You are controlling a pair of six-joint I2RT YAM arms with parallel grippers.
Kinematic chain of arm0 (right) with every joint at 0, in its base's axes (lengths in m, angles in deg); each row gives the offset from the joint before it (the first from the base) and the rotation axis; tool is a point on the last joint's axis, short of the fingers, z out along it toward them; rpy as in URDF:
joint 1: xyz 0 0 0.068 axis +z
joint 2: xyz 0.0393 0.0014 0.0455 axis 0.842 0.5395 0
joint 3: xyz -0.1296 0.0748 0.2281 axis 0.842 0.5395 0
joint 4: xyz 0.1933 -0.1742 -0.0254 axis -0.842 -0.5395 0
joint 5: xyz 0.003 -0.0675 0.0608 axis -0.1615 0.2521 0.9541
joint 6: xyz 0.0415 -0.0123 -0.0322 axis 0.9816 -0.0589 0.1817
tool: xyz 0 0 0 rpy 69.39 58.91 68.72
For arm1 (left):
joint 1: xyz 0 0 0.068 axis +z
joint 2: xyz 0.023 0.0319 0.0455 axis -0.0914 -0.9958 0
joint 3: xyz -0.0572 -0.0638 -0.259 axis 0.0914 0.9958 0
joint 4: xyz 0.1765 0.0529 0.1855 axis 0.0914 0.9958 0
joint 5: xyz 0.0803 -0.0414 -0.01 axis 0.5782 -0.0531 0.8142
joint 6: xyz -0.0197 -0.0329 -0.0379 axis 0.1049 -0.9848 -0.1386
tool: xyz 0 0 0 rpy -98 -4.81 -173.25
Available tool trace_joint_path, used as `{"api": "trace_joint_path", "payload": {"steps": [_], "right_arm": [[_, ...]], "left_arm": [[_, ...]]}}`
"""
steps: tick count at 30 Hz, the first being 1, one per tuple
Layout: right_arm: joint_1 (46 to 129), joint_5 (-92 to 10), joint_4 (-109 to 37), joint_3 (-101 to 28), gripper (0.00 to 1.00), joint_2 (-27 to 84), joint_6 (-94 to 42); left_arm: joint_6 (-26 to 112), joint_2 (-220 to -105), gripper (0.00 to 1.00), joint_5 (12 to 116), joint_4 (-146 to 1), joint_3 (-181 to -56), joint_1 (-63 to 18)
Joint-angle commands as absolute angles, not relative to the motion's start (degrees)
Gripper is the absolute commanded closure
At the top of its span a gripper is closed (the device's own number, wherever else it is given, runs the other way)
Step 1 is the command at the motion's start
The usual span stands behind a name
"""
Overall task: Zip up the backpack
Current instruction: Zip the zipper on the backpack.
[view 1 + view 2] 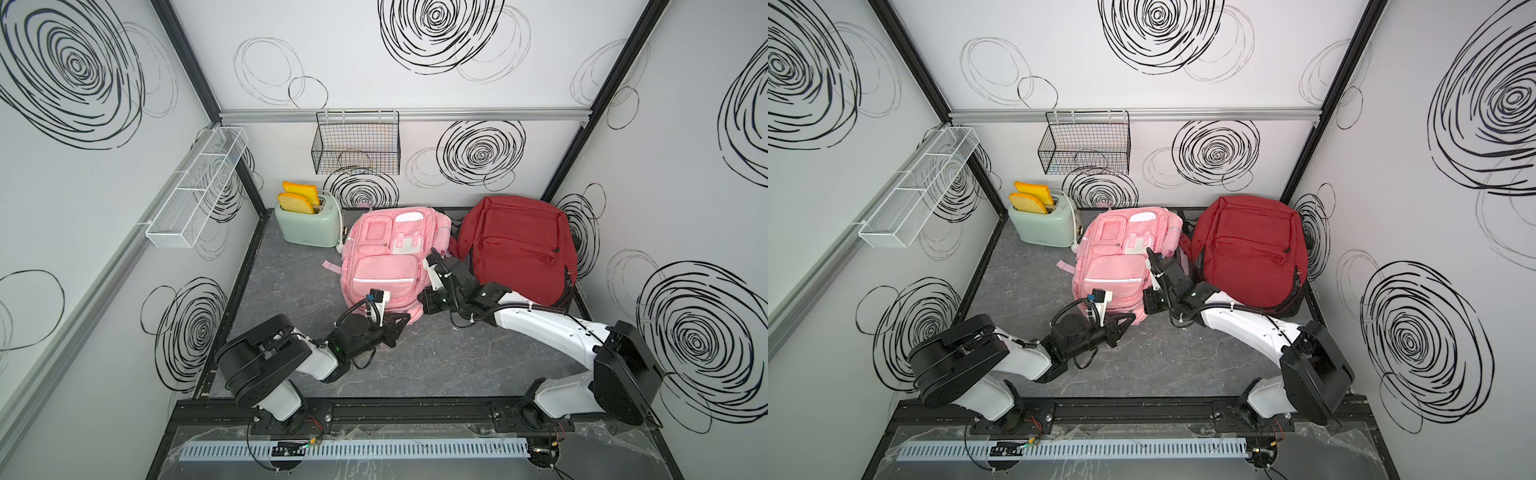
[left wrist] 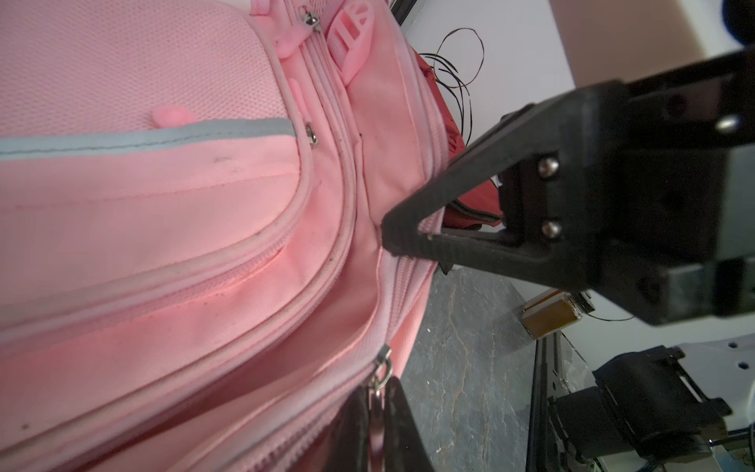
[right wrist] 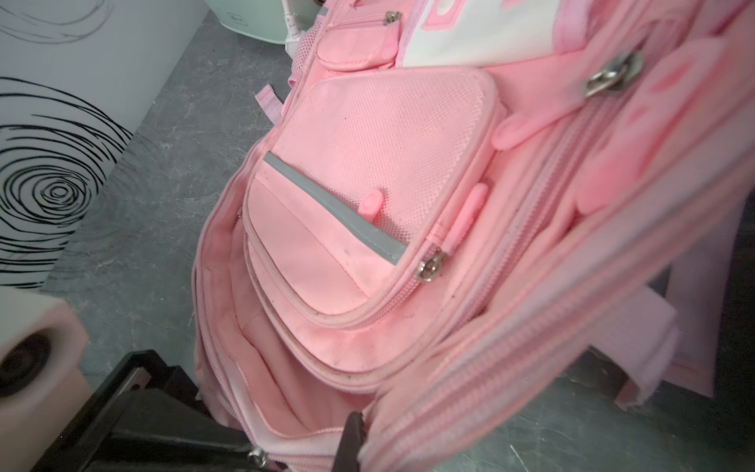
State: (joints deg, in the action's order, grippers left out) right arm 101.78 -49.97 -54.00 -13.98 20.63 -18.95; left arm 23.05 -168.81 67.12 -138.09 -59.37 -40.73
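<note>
Gray marbled bench (image 1: 291,316) inside a white booth, walls (image 1: 83,249) covered w/ black scribbled swirls. Left pincer (image 2: 376,394) is closed tight on the metal zipper pull (image 2: 384,365) at the near end of the pink backpack (image 1: 384,266). The pull sits btwn the two black fingers, seen up close in left wrist view. Right pincer (image 2: 391,237) is pinched together on the pack's pink edge fabric just beside the zip track, w/ a strip of cloth caught btwn its tips. Both pincers sit at the pack's near right corner, near each other but apart. Compartment (image 3: 261,347) next to the zip gapes open, pale pink lining showing in right wrist view. Above it is the front pocket (image 3: 367,196) w/ a gray reflective strip. Pack lies flat, front up, approx ctr of bench, top end toward back wall, in both top views. Red backpack (image 1: 515,249) lies just beside it on the right, also flat. Mint toaster (image 1: 305,228) stands at back left, near the pack's top corner, w/ two orange-crusted toast slices (image 1: 296,203) sticking up from the slots. Black wire basket (image 1: 355,145) hangs on back wall, white mesh basket (image 1: 195,191) on left wall.
</note>
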Motion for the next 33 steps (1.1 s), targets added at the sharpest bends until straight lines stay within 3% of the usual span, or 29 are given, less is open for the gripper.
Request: {"api": "trace_joint_path", "payload": {"steps": [1, 22, 30, 33], "right_arm": [[100.73, -59.95, -54.71, -17.05, 1.0, 17.58, -25.47], [90.15, -59.71, -52.6, -12.57, 1.0, 15.63, -23.2], [89.67, -56.7, -49.34, -10.47, 1.0, 17.31, -18.29], [89.18, -55.67, -46.64, -8.04, 0.89, 16.9, -13.27]], "left_arm": [[23.06, -169.16, 1.0, 67.01, -135.59, -58.66, -40.72], [23.06, -168.75, 1.0, 67.59, -135.16, -58.37, -40.57], [23.04, -169.89, 1.0, 66.69, -135.15, -59.22, -40.63], [23.06, -169.98, 1.0, 66.56, -135.15, -59.25, -40.66]]}}
